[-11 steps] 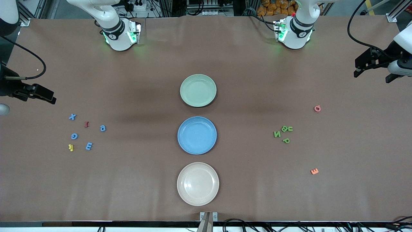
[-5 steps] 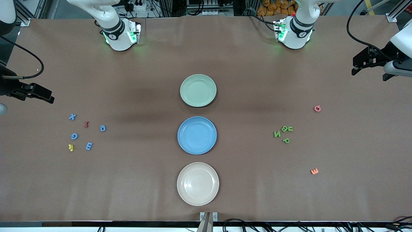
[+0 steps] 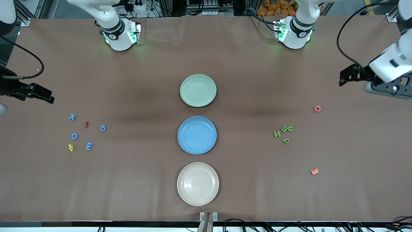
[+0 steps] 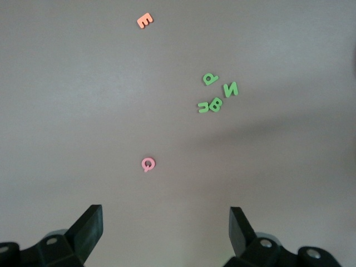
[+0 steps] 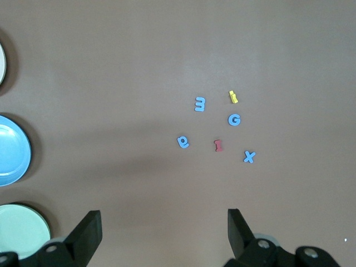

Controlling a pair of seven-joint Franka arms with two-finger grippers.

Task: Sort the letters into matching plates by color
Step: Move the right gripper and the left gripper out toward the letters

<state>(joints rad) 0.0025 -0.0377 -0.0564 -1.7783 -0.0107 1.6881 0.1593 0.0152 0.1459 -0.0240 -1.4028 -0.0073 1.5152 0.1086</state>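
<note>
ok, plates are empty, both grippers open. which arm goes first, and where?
Probably the left gripper: it is open above the table near the pink letter, so I'd bring it over the cluster of green letters and lower onto one. The green plate holds nothing. The right gripper, open, waits near the blue letters.

cream plate (image 5: 1,64) cut off (mere sliver), yellow letter (image 3: 71,147) unreadable

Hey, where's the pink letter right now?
The pink letter lies on the table toward the left arm's end, farther from the front camera than the green letters, apart from them.
</note>
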